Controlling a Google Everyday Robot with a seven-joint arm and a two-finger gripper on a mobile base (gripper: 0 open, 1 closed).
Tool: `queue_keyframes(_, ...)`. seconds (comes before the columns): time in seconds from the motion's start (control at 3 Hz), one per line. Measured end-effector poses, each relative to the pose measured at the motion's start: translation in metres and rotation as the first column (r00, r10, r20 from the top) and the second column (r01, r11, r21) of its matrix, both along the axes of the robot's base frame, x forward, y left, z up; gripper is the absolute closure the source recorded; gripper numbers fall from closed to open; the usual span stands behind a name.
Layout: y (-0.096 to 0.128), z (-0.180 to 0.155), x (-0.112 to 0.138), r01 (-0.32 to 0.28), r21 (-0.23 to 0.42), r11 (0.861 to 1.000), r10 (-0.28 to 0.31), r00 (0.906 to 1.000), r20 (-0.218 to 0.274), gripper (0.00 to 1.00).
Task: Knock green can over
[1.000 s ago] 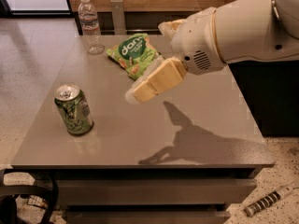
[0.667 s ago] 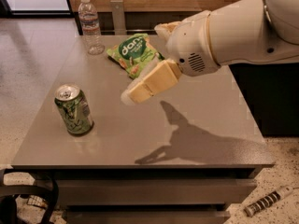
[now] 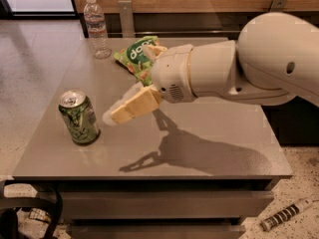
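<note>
Gripper (image 3: 110, 116), jaws open, is hovering beside the upright green can (image 3: 79, 117), which is standing toward the desk's (image 3: 219, 148) front-left corner.

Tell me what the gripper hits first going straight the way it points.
Probably the green can: the gripper points left at its side, apart from it. Depth is unclear; it might pass behind.

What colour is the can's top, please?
Silver, in the camera view; the gripper hovers beside the can.

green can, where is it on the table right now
The small green aluminium drink can stands upright near the front-left corner of the grey table in the camera view; the robot's pincer hovers close on its right.
</note>
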State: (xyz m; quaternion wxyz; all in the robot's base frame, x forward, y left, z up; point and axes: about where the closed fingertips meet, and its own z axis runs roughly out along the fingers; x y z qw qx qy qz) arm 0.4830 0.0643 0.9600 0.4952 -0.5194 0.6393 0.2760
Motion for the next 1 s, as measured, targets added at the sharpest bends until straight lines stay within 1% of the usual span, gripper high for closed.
queue_keyframes(0.33, 0.024, -0.014, 0.006, -0.007, 0.079, 0.997, 0.004, 0.9994, 0.033, 0.00)
queue_keyframes(0.67, 0.048, -0.033, 0.013, -0.026, 0.173, 0.985, 0.017, 0.9985, 0.051, 0.00)
queue_keyframes(1.0, 0.063, -0.045, 0.012, -0.043, 0.220, 0.975, 0.035, 0.9986, 0.039, 0.00)
